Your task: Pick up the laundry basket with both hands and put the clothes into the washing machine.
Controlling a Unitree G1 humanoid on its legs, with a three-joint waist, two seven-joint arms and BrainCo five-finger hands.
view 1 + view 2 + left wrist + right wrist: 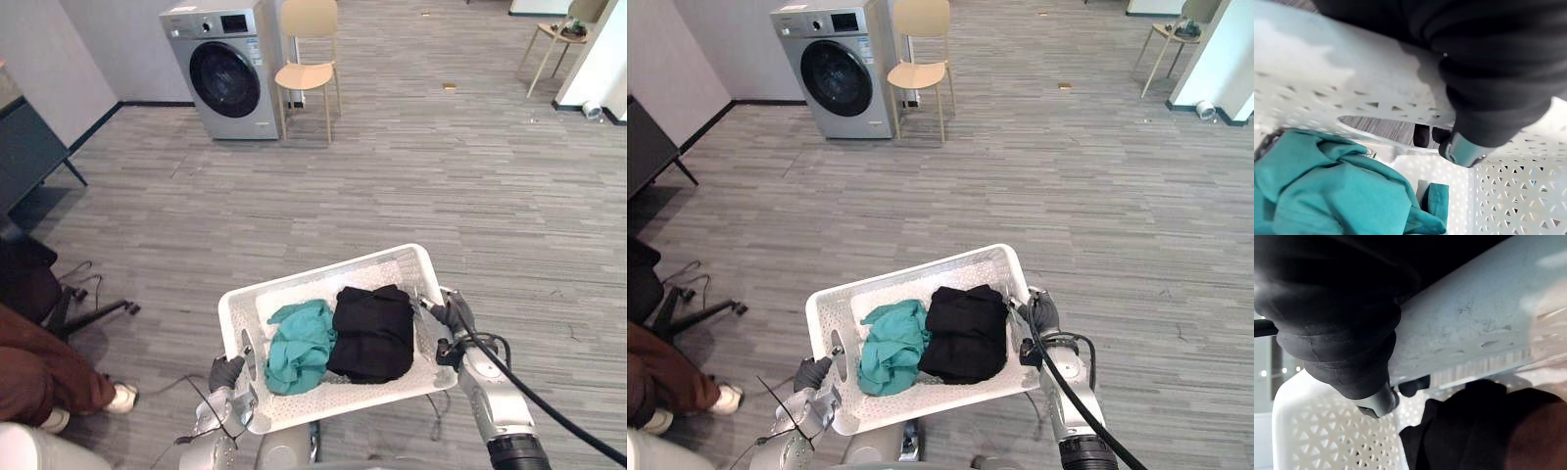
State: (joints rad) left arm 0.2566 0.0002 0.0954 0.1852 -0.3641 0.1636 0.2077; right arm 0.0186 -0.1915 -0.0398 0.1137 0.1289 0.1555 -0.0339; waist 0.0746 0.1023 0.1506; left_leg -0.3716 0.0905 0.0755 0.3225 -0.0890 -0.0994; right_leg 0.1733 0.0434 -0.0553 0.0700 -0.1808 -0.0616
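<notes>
A white perforated laundry basket hangs above the floor between my two hands. Inside lie a teal garment on the left and a folded black garment on the right. My left hand grips the basket's left end, its dark fingertips hooked through the handle slot. My right hand clasps the right end, with a fingertip curled under the rim. The silver washing machine stands far off at the back left, its round dark door shut.
A beige chair stands right beside the washer. Another chair is at the far right. A person's leg and white shoe and an office chair base are at my left. Grey wood floor stretches toward the washer.
</notes>
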